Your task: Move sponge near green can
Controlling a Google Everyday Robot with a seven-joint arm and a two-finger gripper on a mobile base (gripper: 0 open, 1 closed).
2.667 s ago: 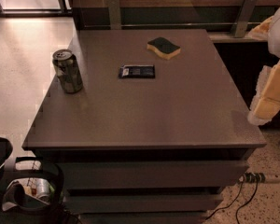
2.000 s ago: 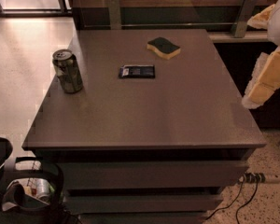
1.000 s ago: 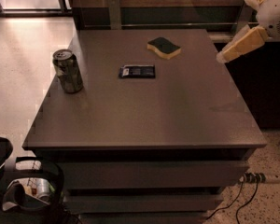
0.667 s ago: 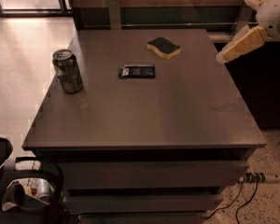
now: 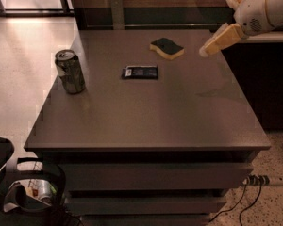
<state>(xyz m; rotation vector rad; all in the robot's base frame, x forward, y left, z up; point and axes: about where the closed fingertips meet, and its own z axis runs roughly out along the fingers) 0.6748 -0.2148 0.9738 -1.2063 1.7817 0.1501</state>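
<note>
1. Hand (image 5: 217, 42): above worktop (image 5: 179, 112) far R edge; spread open.
2. Green can (image 5: 70, 71): upright, L edge; contents not visible.
3. Sponge (image 5: 166, 48): flat on worktop at back, L of hand, not touching.

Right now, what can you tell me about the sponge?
The sponge has a yellow foam body, a dark green scrubby top and wavy edges. It lies flat, green side up, on the far part of the table, touching nothing else. The dark packet lies apart in front of it. The claw hangs in the air to its right, not touching it.
</note>
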